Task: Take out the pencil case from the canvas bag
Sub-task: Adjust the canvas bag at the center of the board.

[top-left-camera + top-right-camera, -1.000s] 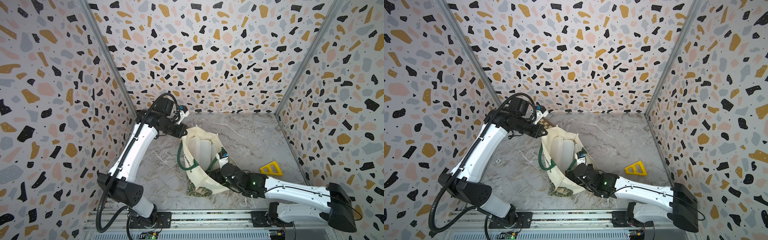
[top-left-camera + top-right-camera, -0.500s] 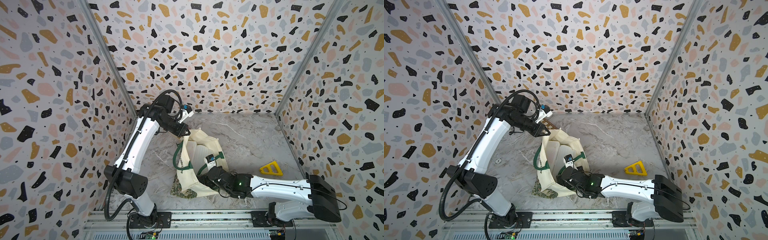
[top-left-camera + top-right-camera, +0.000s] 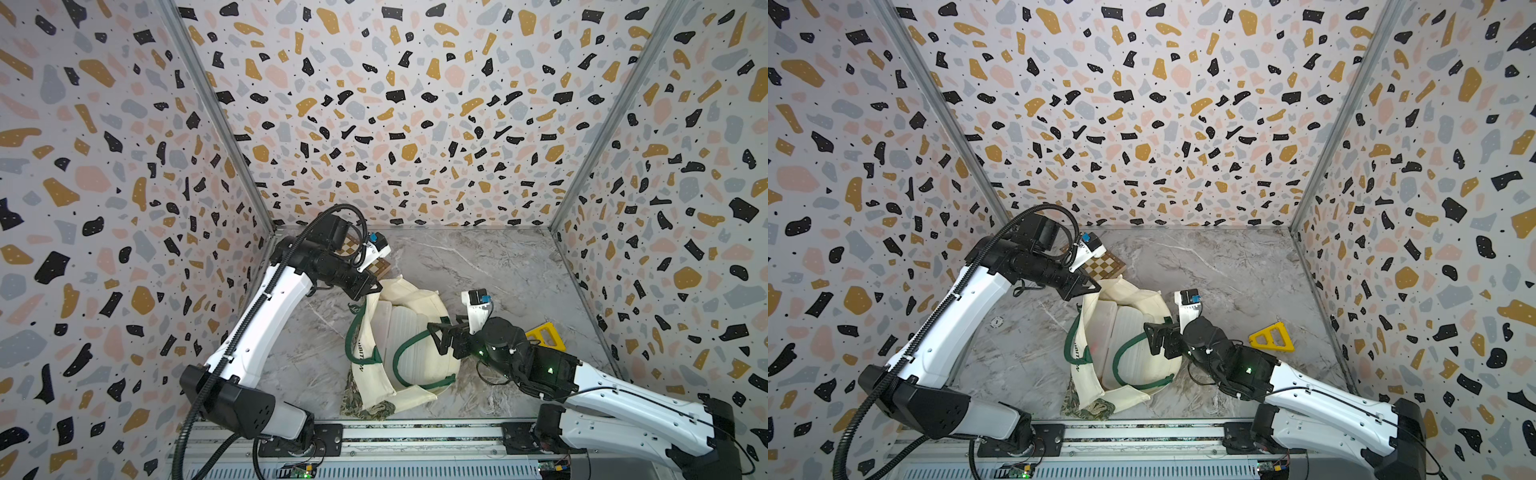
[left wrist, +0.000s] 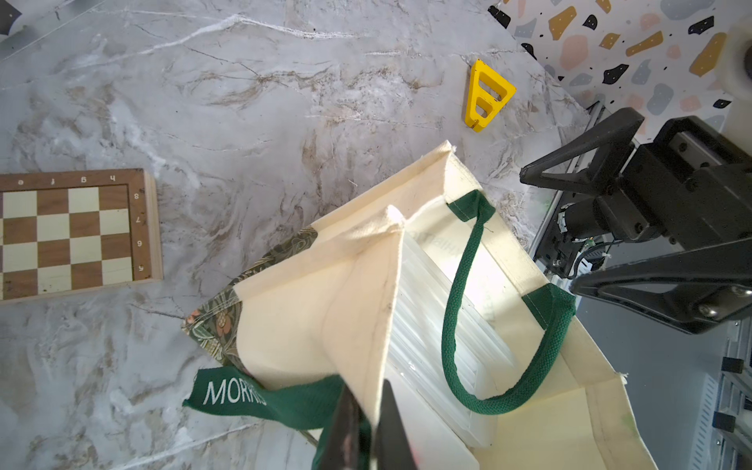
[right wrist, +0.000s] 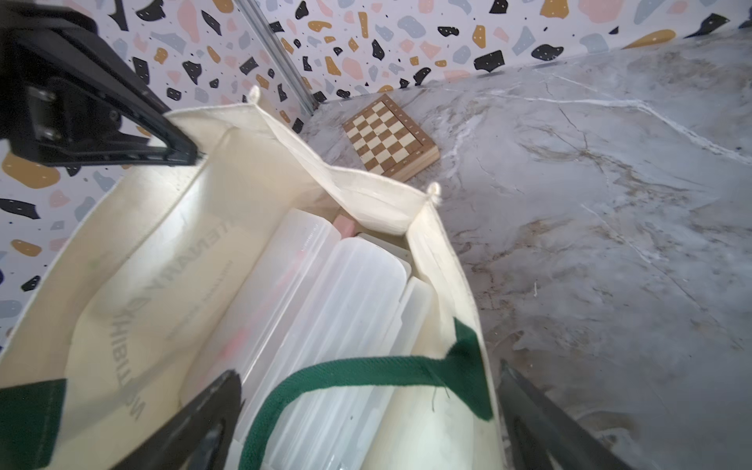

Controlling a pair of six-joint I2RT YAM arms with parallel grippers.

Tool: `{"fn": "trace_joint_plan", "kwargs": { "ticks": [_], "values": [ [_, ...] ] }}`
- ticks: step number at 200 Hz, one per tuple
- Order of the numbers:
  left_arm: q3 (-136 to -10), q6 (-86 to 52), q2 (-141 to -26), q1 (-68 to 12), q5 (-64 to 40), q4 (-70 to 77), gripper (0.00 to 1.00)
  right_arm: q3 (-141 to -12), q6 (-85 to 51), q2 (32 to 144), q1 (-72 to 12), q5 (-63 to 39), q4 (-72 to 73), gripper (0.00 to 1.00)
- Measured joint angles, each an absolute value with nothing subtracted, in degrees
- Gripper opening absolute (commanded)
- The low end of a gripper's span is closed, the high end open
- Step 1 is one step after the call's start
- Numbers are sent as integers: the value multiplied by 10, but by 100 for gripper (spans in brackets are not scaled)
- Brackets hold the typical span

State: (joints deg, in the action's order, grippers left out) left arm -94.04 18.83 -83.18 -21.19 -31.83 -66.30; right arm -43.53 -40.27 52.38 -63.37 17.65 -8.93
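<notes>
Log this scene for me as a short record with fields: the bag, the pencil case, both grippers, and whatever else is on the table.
container: canvas bag, on the marble table, mouth held open
target: pencil case, translucent plastic, inside the bag, ungripped
left arm: left gripper shut on the bag's rim
right arm: right gripper open at the bag's mouth, empty
elsewhere: wooden chessboard near the back corner; yellow triangular piece beside the right arm
</notes>
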Motion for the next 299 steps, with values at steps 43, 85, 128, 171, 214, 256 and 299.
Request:
{"fn": "trace_joint_plan", "kwargs": {
  "ticks": [43,85,128,171,214,256,299],
  "values": [
    [-1025,201,-874,-216,-312,-714,0,-502,-378,611,-703,169,-54,100],
    [-1107,230,-921,-219,-332,-754,0,-531,-381,726,-707,165,-17,100],
    [-1154,286,-930,-219,-346,-780,0,-512,-420,775,-699,163,1,99],
    [-1145,323,-925,-225,-343,-777,0,-469,-462,731,-698,181,-8,99],
    [-1079,339,-879,-225,-345,-735,0,-412,-497,593,-665,223,-102,98],
    [-1041,332,-853,-232,-345,-703,0,-366,-506,487,-647,225,-124,94],
    [-1016,318,-846,-237,-347,-674,0,-361,-521,518,-687,223,-104,93]
  ]
}}
